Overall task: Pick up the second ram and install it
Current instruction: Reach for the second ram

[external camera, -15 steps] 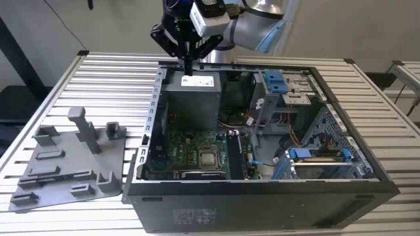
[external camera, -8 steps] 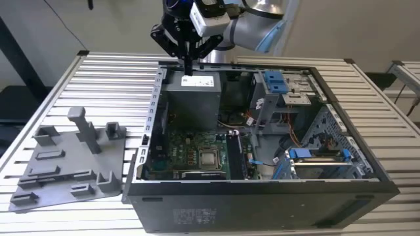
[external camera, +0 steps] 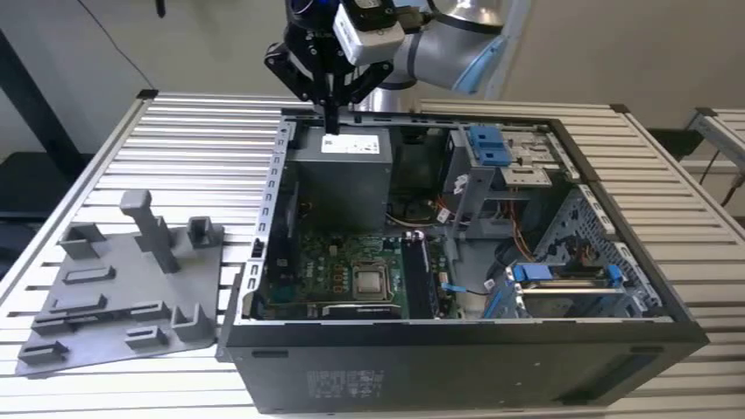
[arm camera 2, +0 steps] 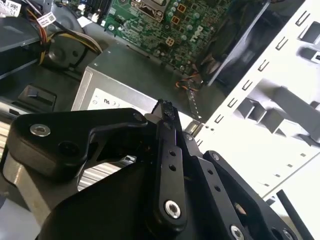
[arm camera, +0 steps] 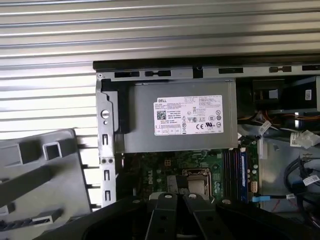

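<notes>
While gripper (external camera: 331, 127) is hovering: over power supply (arm camera: 187, 115) inside case (external camera: 466, 367)
Grip: fingers (arm camera 2: 169, 160) pressing together; holding anything, cannot tell

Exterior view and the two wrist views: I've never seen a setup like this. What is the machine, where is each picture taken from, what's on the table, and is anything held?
The machine is one robot arm ending in a black hand. The exterior view comes from a camera off the arm that takes in the whole scene. Both wrist views come from cameras riding on the arm, so they show the hand close up.

On the slatted table sit an open computer case and, on the exterior view's left, a grey holder tray. Inside the case are a green motherboard and a grey power supply. The hand hangs above the power supply. I cannot tell whether it holds anything.
</notes>
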Robot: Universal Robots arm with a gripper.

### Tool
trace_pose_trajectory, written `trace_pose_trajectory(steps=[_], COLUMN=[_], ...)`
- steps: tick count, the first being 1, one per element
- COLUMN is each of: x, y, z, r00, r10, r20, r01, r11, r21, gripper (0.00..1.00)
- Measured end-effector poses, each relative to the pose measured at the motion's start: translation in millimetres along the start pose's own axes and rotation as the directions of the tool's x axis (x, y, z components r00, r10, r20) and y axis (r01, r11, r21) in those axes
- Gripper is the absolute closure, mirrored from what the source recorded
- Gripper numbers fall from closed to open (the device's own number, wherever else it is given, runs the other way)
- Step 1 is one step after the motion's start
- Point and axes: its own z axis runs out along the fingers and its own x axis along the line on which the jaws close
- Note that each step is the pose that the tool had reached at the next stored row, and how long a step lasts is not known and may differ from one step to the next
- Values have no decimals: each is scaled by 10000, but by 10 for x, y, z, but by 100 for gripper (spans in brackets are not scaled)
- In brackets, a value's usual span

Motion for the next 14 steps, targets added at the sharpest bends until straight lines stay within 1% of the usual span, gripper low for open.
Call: trace_pose_trajectory(steps=[6, 14], x=[73, 147], y=[-5, -10], z=[0, 1], r00=[10000, 10000], r10=[-1, -15], r20=[-7, -13], r01=[1, 15], r11=[10000, 10000], r21=[-1, -1], gripper=[89, 89])
